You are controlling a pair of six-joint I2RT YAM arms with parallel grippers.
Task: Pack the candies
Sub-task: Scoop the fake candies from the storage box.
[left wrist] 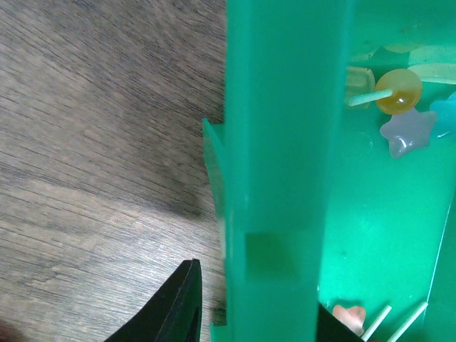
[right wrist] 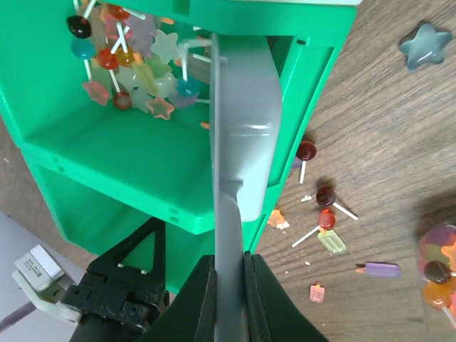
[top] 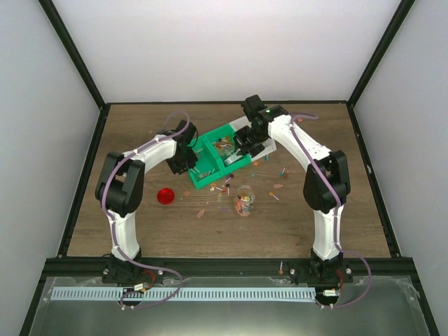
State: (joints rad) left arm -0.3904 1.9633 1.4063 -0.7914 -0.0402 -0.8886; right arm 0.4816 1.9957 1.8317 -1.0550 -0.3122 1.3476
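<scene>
The right gripper (right wrist: 229, 285) clamps the pale grey plastic scoop (right wrist: 239, 142); the left gripper (left wrist: 256, 313) straddles a wall of the green plastic tray (left wrist: 278, 142) (whether gripping, I cannot tell). Small mixed-colour candies (right wrist: 128, 78) heap inside; a jerky stroke could flick them out.

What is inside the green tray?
Candies are piled in one corner of the tray. The scoop covers part of its floor.

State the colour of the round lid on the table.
Red; the lid shows best in the top external view.
</scene>
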